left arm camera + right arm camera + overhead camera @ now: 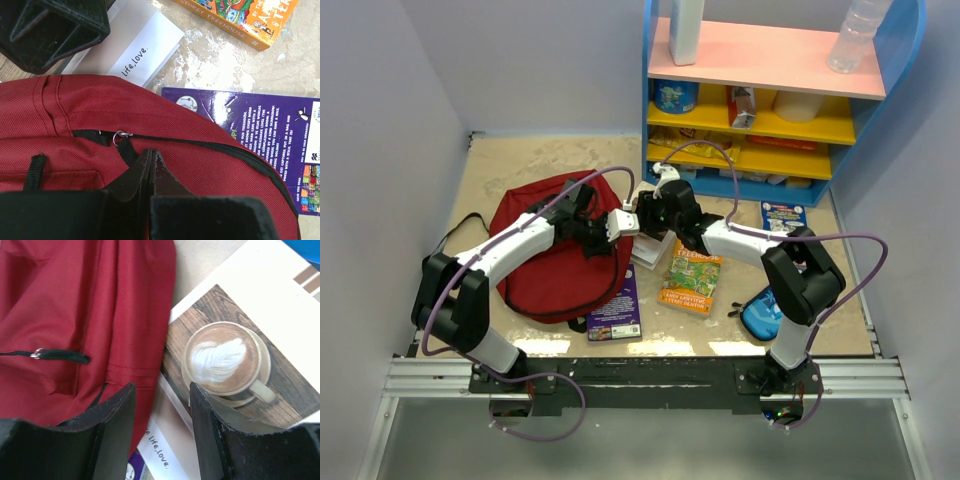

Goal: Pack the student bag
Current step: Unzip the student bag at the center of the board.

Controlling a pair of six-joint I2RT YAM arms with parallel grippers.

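Top external view: student bag (555, 270) lies flat at left-centre of the table (520, 160), partly under the left arm. Its outline there is about as wide as it is tall, so I can't call the long axis. The curved zipper (200, 142) edge faces right toward the books, and a black strap (465, 222) trails off to the left. Left gripper (150, 155) sits on the red fabric just below the zipper, fingers pressed together. The black pull tab (127, 150) runs under one finger, and I can't tell if it is pinched. Right gripper (162, 405) is spread with nothing between the fingers, hovering over the bag's edge and the white coffee-cover book (225, 360). Purple book (617, 312) is tucked against the bag's lower right, and an orange book (690, 278) lies right of it.
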